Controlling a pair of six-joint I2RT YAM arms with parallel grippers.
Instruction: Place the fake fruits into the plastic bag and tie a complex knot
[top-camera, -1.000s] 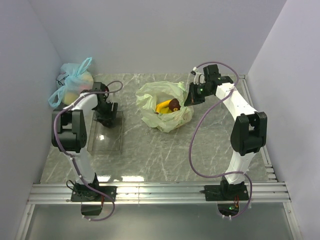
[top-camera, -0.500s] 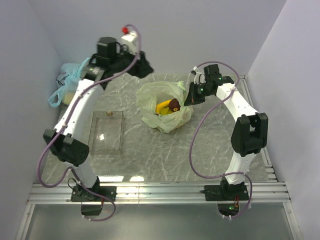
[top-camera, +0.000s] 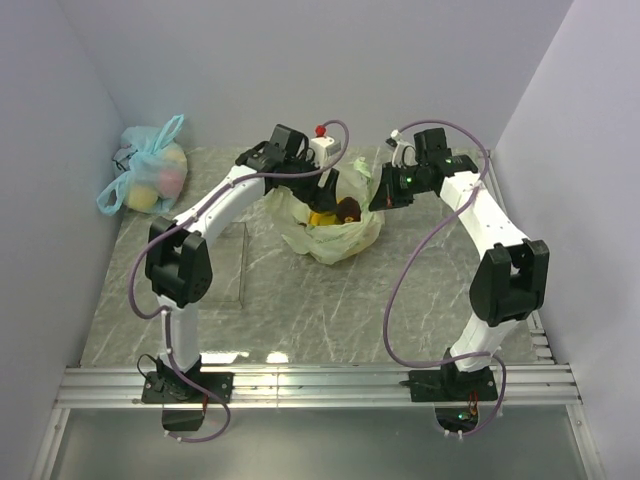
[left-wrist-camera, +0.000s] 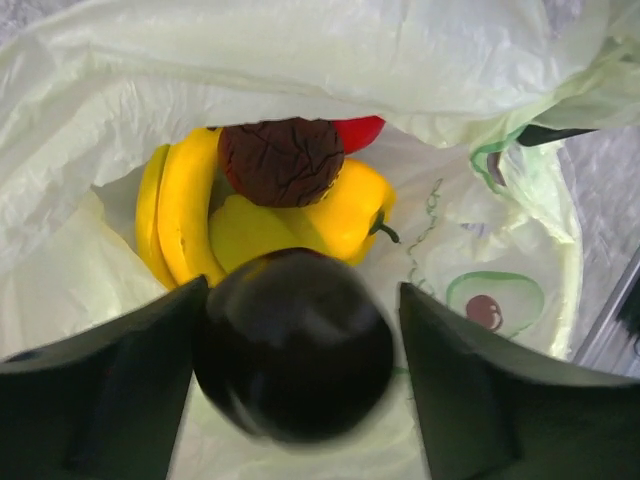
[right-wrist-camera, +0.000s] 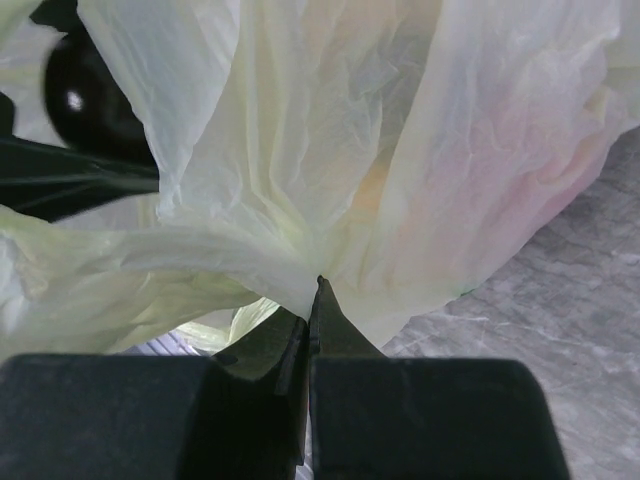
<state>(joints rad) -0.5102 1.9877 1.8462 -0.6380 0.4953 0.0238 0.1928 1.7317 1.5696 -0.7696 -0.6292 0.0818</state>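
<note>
The pale green plastic bag (top-camera: 335, 238) lies open at the table's middle back. In the left wrist view it (left-wrist-camera: 300, 60) holds a yellow banana bunch (left-wrist-camera: 180, 215), a yellow lumpy fruit (left-wrist-camera: 340, 210), a wrinkled dark brown piece (left-wrist-camera: 281, 160) and a bit of red fruit (left-wrist-camera: 358, 128). My left gripper (left-wrist-camera: 302, 290) hangs over the bag's mouth (top-camera: 330, 192), jaws open. A dark round fruit (left-wrist-camera: 292, 345), blurred, sits between them, with a gap at the right finger. My right gripper (right-wrist-camera: 315, 290) is shut on the bag's rim (right-wrist-camera: 400, 150) at its right side (top-camera: 383, 197).
A light blue knotted bag (top-camera: 150, 175) with pale fruits sits at the back left corner. A clear rectangular tray (top-camera: 232, 272) lies left of the green bag, partly behind my left arm. Walls close in on three sides.
My left arm has left the clear tray, swung up high, and come down over the green bag's mouth with the dark fruit. The right gripper has kept its hold on the bag.
</note>
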